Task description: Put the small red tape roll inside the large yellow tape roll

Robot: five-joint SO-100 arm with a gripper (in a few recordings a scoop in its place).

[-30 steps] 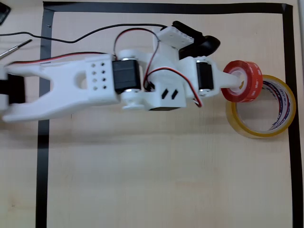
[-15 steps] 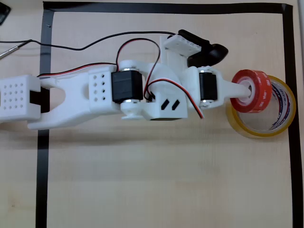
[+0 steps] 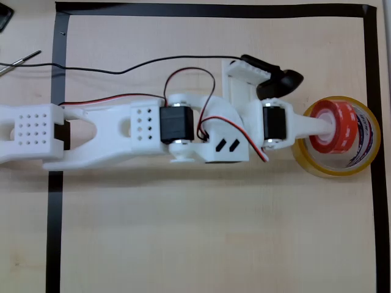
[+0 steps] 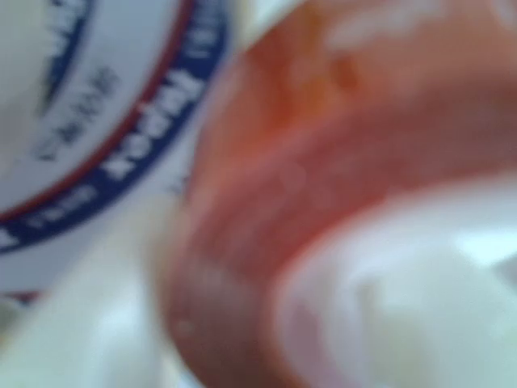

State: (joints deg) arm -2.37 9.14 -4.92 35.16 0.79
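Arm (image 3: 183, 125) is lying stretched out low across the surface (image 3: 201, 232) in the overhead view, reaching from the left edge of the picture toward the right, with its white links nearly in one line and red and black wires looping over the upper joints. Its gripper (image 3: 327, 126) is sitting at the far right end, clamped on the small red tape roll (image 3: 333, 126), one white finger (image 3: 314, 124) running into the roll's core. The red roll is standing tilted on edge and is lying within the outline of the large yellow tape roll (image 3: 335, 136), over its central hole; whether it is resting on the surface there cannot be told. The yellow roll is lying flat directly under and around the gripper tip, its printed white core showing on the side beyond the gripper.

In the wrist view the red roll (image 4: 339, 202) is sitting blurred and very close, with the yellow roll's printed core (image 4: 97, 137) up and to the left of it.

Just beyond the gripper, past the yellow roll, a black tape border (image 3: 374, 91) is marking the working area's right edge, leaving little room ahead. Below the arm in the picture, the surface is lying open and wide
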